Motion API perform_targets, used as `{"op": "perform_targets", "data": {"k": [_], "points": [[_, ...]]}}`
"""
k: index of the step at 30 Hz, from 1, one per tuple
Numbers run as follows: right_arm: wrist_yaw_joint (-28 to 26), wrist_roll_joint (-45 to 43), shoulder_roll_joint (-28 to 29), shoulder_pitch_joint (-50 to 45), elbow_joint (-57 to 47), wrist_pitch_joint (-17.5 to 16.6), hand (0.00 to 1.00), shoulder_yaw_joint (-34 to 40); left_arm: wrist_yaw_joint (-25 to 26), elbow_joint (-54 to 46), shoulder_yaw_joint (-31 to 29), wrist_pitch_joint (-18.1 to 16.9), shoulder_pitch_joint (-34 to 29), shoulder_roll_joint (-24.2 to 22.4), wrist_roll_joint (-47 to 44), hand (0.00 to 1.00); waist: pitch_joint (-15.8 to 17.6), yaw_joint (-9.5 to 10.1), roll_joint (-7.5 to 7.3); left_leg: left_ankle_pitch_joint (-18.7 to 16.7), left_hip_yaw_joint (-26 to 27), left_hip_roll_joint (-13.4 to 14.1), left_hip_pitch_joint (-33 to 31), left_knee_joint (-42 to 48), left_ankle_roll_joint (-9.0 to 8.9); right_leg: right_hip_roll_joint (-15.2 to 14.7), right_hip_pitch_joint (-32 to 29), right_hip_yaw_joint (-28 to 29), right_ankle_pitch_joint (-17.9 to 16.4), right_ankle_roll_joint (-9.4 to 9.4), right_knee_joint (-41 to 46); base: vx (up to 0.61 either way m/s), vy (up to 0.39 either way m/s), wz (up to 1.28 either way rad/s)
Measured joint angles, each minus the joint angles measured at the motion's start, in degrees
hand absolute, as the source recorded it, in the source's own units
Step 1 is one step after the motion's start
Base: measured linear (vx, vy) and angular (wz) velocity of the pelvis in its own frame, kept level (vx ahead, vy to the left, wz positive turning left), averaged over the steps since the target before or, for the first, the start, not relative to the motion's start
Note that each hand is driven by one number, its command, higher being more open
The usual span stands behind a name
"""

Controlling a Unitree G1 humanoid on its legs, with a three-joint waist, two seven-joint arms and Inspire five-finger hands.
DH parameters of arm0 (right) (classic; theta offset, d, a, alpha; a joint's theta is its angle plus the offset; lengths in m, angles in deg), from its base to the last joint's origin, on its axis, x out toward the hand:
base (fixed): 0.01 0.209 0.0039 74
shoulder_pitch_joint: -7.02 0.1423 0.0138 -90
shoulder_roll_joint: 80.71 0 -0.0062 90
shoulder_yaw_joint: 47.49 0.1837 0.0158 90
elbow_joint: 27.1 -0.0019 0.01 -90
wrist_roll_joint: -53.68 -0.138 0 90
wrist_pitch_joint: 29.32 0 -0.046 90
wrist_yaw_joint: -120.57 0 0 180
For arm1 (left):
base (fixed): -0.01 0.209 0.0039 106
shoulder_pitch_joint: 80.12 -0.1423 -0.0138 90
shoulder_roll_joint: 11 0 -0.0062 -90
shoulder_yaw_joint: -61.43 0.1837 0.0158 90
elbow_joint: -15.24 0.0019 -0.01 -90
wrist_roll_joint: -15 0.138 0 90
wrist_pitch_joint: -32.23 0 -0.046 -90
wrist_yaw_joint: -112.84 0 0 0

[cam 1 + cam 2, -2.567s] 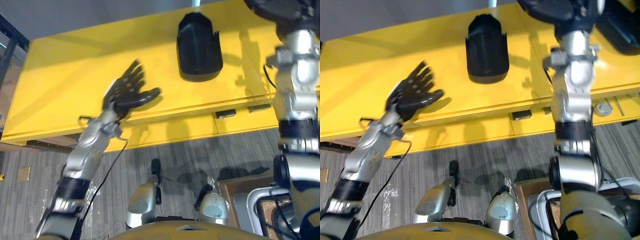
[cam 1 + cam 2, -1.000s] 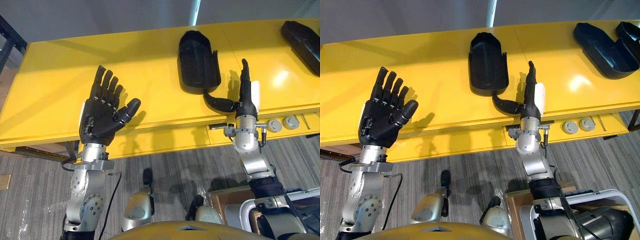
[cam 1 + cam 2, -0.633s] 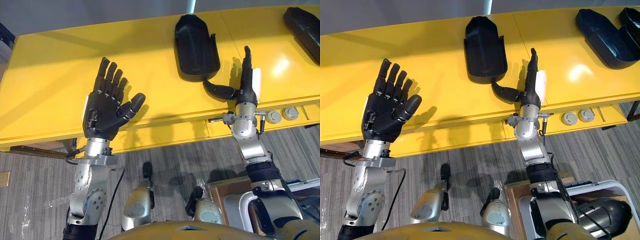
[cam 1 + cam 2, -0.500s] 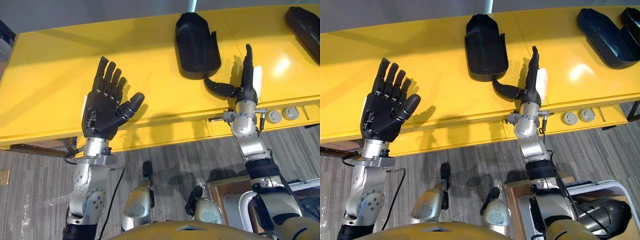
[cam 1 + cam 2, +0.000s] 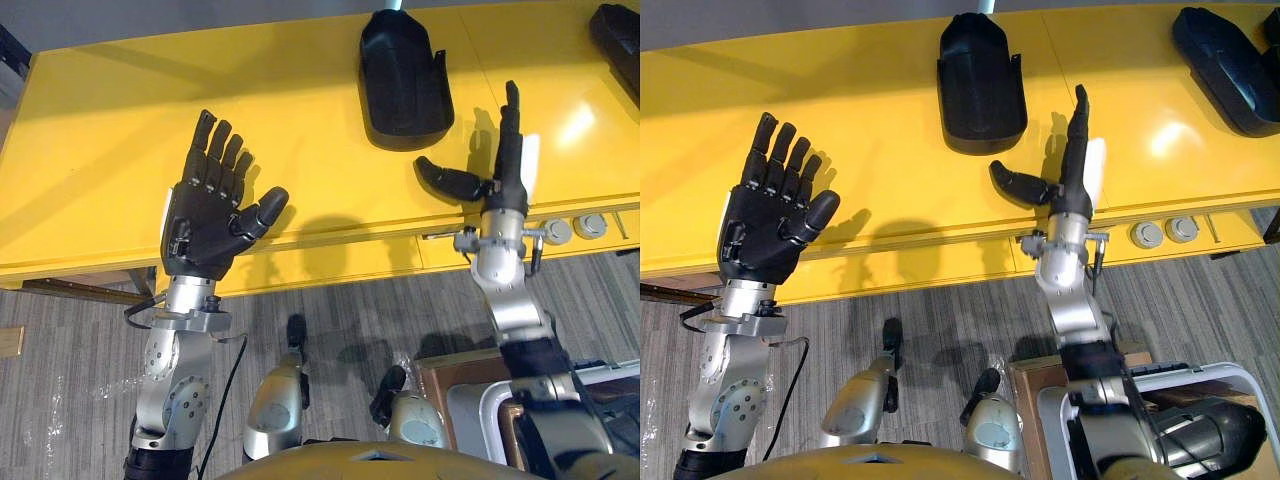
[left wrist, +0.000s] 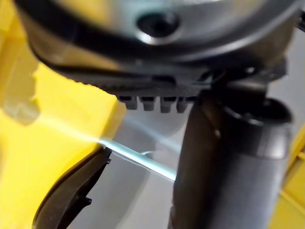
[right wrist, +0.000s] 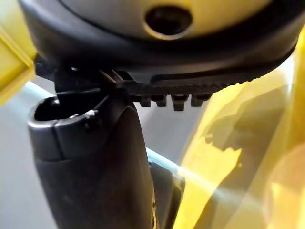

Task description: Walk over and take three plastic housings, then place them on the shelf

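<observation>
A black plastic housing [image 5: 403, 80], rounded at its far end, lies on the yellow table [image 5: 100, 150] near the back middle. A second black housing [image 5: 1225, 65] lies at the far right. My right hand [image 5: 503, 170] is open and upright above the table's front edge. It is short of the near housing and slightly to its right, not touching it, with the thumb [image 5: 445, 180] pointing left. My left hand [image 5: 210, 215] is raised open with its palm up over the table's front left, holding nothing. Past the left thumb, the left wrist view shows a housing's dark edge [image 6: 71, 195].
Two round fittings [image 5: 1165, 232] sit in the table's front face at the right. A thin pole [image 5: 393, 5] rises behind the table. Grey carpet [image 5: 80, 340] lies before the table, and a brown box [image 5: 465, 380] with a white-rimmed bin [image 5: 485, 420] stands at the lower right.
Since 2.6 s ago my right arm came down from high over the table and my left hand turned upright. Over the last second the view shifted; both hands stayed open, the left moving slowly and the right faster.
</observation>
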Motion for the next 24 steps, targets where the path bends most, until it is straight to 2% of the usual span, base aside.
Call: {"op": "perform_targets", "data": {"k": [2, 4, 6, 9, 11, 13, 16, 17, 21, 24], "points": [[0.10, 0.05, 2.22, -5.86, -3.85, -2.05, 1.00, 2.18, -2.01, -0.02, -0.41, -0.41, -0.17, -0.52, -0.03, 1.00, -0.21, -1.15, -0.16, -0.63, 0.58, -0.40, 1.76, -0.02, 0.11, -0.05, 1.99, 0.19, 0.18, 0.27, -1.13, 0.08, -0.047, -0.09], [0.25, 0.05, 3.71, -8.52, -5.80, -2.11, 1.00, 3.81, -4.11, -0.04, -0.34, -1.11, -0.17, -0.84, -0.23, 1.00, -0.98, -1.74, -0.38, -1.31, 1.88, -0.48, 2.99, -0.14, -0.08, -0.04, 2.63, 1.43, 0.31, 0.44, -1.79, 0.04, -0.021, -0.26], [1.05, 0.00, 4.85, -10.96, -5.97, -2.10, 1.00, 4.92, -6.29, -0.14, 0.22, -1.11, -0.24, -1.45, -0.76, 1.00, -3.44, -2.67, -0.58, -1.96, 3.22, -0.38, 3.66, -0.19, -0.02, 0.19, 3.01, 2.51, 0.92, 0.50, -3.13, 0.05, -0.030, -0.41], [1.20, -2.31, 7.89, -14.99, -8.73, -2.03, 1.00, 5.65, -9.02, -1.45, 3.07, -1.10, -0.23, -2.02, -5.14, 1.00, -5.40, -3.73, -0.93, -3.22, 6.67, 0.22, 6.32, -0.19, -0.24, 0.56, 4.16, 5.66, 1.89, 0.46, -4.96, 0.05, -0.026, -0.57], [1.07, -4.81, 9.83, -18.34, -11.23, -1.49, 1.00, 5.67, -10.38, -2.62, 6.94, -1.19, 0.09, -3.08, -6.80, 1.00, -6.92, -5.11, -0.96, -3.91, 9.46, 0.43, 7.59, -0.19, -0.37, 0.90, 3.95, 8.23, 2.68, 0.34, -5.85, 0.04, 0.000, -0.71], [0.66, -6.71, 11.68, -21.87, -12.04, -0.30, 1.00, 5.58, -10.36, -2.69, 12.70, -1.04, 0.39, -3.71, -7.06, 1.00, -8.11, -6.91, -1.23, -4.91, 13.66, 1.36, 9.48, -0.21, -0.81, 1.69, 3.60, 12.51, 3.69, 0.17, -7.19, 0.01, -0.005, -0.93], [-0.81, -8.79, 12.42, -26.71, -12.67, 0.68, 1.00, 5.64, -10.31, -2.51, 18.01, -0.83, 1.08, -3.48, -6.39, 1.00, -9.09, -8.82, -1.38, -6.02, 18.47, 2.27, 11.03, -0.21, -1.42, 2.77, 2.19, 17.07, 4.60, -0.15, -8.29, -0.01, -0.001, -1.02], [-2.06, -10.64, 12.42, -30.15, -14.26, 1.70, 1.00, 5.94, -10.21, -1.39, 20.61, -0.83, 2.26, -3.43, -6.27, 1.00, -10.00, -10.18, -1.20, -6.68, 20.97, 2.79, 11.38, -0.21, -2.23, 3.56, 0.78, 19.83, 5.29, -0.64, -9.11, -0.01, -0.013, -0.98], [-5.00, -13.09, 12.17, -37.13, -18.80, 2.18, 1.00, 7.73, -7.44, 4.05, 24.01, -0.91, 8.27, -3.30, -6.03, 1.00, -10.81, -14.06, -1.04, -7.67, 27.40, 4.27, 13.11, -0.18, -3.44, 5.60, -1.44, 26.10, 6.21, -0.52, -10.09, 0.01, -0.034, -1.02], [-5.97, -16.74, 12.14, -41.17, -21.26, 2.14, 1.00, 8.88, -3.65, 6.40, 27.46, -0.97, 12.34, -3.34, -3.28, 1.00, -11.76, -17.21, -1.31, -8.04, 32.72, 5.78, 14.25, 0.07, -4.38, 7.99, -3.26, 31.17, 8.38, -1.23, -11.27, 0.06, -0.063, -0.81]]}}
